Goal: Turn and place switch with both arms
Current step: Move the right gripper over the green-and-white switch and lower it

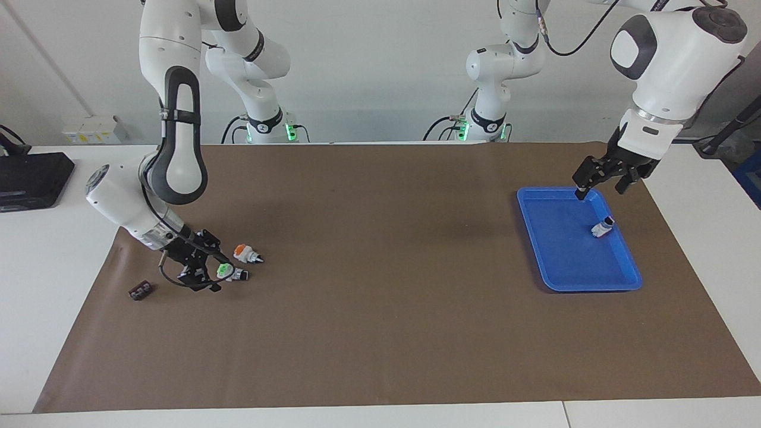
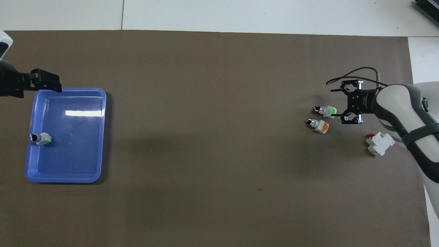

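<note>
Clock reference: overhead view, 12 o'clock pointing away from the robots.
Right gripper [image 1: 211, 268] [image 2: 343, 104]: low over the brown mat [image 1: 380, 309] at the right arm's end of the table, pointing mostly downward and leaning toward 9 o'clock.
Right gripper, state: a dark finger crosses the green end of the switch; the fingers are open, not clamped on it.
Switch [image 1: 225, 271] [image 2: 328, 110]: lies on its side on the mat at the gripper's 9 o'clock, green block toward the gripper, black knob pointing to about 10 o'clock.
Right arm [image 1: 172, 142]: elbow high, forearm dropping steeply, wrist angled steeply down above the mat.
Orange switch [image 1: 245, 254] [image 2: 320, 126]: just beside the switch at its 7 o'clock, apart from it, knob pointing the same way.
White block with a red part [image 2: 379, 143]: on the mat at the right gripper's 5 o'clock, partly under the forearm.
Left gripper [image 1: 600, 185] [image 2: 44, 84]: raised over the blue tray [image 1: 624, 284] [image 2: 103, 137], above the tray's 9 o'clock side, tilted downward.
Left gripper, state: fingers spread, nothing between them.
Left arm [image 1: 672, 65]: waits, wrist angled down over the tray.
Second green switch [image 1: 602, 227] [image 2: 41, 138]: lies inside the tray against its 9 o'clock wall, knob toward 9 o'clock, well apart from the left gripper.
Black box [image 1: 32, 178]: on the white tabletop off the mat, past the right arm.
</note>
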You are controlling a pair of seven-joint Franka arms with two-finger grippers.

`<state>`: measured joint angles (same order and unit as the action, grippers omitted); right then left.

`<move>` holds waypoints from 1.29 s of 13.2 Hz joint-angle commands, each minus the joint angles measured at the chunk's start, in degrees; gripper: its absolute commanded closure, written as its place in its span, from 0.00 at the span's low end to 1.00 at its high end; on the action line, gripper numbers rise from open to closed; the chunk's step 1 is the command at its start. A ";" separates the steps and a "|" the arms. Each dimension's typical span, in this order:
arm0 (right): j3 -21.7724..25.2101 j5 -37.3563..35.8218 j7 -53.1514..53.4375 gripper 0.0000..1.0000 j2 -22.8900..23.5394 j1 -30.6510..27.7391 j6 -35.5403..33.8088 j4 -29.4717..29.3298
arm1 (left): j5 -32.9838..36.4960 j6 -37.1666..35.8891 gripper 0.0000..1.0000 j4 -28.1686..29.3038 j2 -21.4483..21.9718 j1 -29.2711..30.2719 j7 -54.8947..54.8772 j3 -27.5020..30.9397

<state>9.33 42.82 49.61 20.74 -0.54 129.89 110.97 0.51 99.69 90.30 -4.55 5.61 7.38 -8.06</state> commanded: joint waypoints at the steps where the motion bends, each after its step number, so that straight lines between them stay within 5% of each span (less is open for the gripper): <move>1: -0.36 2.88 2.50 0.09 0.44 -0.51 -4.62 -1.10 | 0.72 0.51 0.00 1.73 1.65 0.01 0.53 0.06; 14: -0.28 -2.48 -2.40 0.09 1.58 1.86 3.44 2.67 | 0.81 0.51 0.00 1.73 1.65 0.01 0.53 0.06; 17: -0.28 -2.65 -3.19 0.20 1.50 2.21 4.85 3.64 | 0.81 0.51 0.00 1.73 1.65 0.10 0.62 0.06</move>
<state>9.18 40.93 48.07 22.54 1.71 132.86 113.27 0.51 99.69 90.30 -4.47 5.61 7.38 -8.06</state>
